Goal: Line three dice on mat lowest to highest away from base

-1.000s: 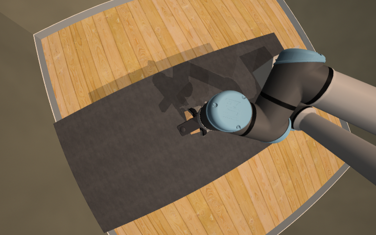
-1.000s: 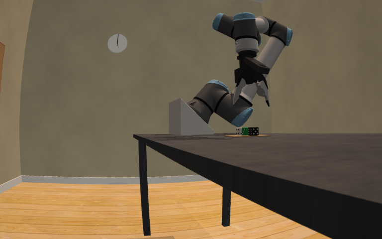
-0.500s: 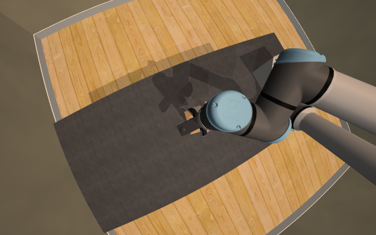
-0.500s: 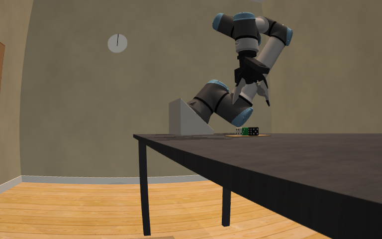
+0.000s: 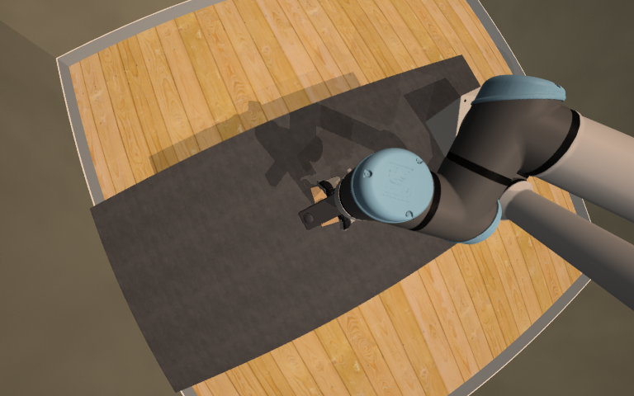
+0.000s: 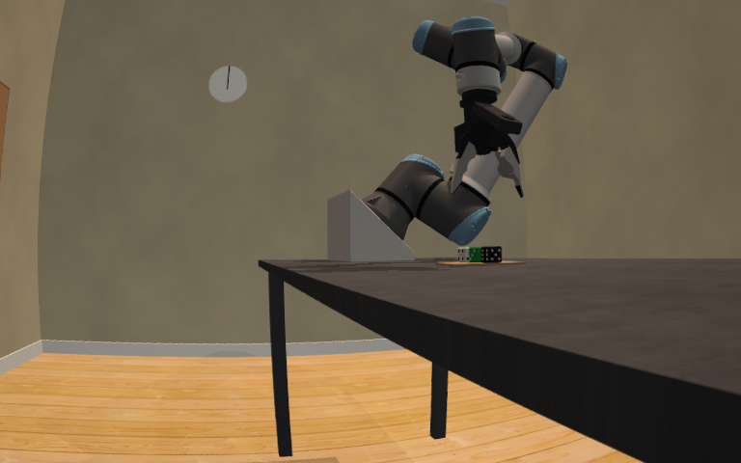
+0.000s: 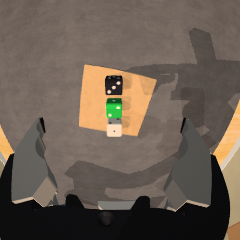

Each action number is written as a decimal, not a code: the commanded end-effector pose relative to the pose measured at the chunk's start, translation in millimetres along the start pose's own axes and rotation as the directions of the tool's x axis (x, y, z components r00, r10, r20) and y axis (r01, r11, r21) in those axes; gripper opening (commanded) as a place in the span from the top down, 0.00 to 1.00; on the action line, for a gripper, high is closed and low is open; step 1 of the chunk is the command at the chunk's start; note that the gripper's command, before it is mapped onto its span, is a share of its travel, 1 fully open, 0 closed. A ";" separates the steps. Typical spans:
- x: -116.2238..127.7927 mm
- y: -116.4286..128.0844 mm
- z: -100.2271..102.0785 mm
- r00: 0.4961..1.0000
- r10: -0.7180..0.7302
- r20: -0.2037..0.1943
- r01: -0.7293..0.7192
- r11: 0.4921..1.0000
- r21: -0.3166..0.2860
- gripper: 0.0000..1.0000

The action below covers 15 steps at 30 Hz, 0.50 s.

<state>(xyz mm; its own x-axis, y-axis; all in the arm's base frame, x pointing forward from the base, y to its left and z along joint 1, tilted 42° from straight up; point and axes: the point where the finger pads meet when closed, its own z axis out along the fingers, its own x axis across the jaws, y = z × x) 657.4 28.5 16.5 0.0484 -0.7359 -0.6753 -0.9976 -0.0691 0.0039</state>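
Jaws spread to full width, nothing between them, touching nothing. Gripper [image 7: 114, 131] hanging high over the table [image 6: 546, 294], fingers pointing down, seen at both lower corners of the wrist view. Well below the jaws, centred in the gap: three dice in a straight row on the tan mat [image 7: 92, 100]. White die [image 7: 114, 130] nearest the gripper body, one pip on top. Green die [image 7: 114, 108] in the middle, two pips up, just beyond the white one, touching it or nearly so. Black die [image 7: 114, 84] farthest out, three pips showing, a narrow strip of mat between it and the green. All three flat, fully inside the mat's edges. From the exterior view, same row low under the raised gripper [image 6: 486, 177]: white die [image 6: 463, 254], green die [image 6: 475, 254], black die [image 6: 491, 254], side by side on the mat [image 6: 513, 262], far beneath the fingertips. From the top view, dice hidden under the wrist; only a scrap of mat [image 5: 319, 195] visible beside the gripper [image 5: 327, 205].
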 end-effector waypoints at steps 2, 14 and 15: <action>0.2 -0.4 -21.5 1.000 0.000 0.000 0.000 1.000 0.001 0.00; 0.2 -0.4 -69.8 1.000 0.000 0.000 0.000 1.000 0.001 0.00; 0.2 -0.4 -69.8 1.000 0.000 0.000 0.000 1.000 0.001 0.00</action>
<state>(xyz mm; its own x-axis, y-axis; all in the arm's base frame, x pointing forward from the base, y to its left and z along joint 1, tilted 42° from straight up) 660.5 -12.0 60.7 0.0483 -0.7362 -0.6750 -0.9976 -0.0687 0.0035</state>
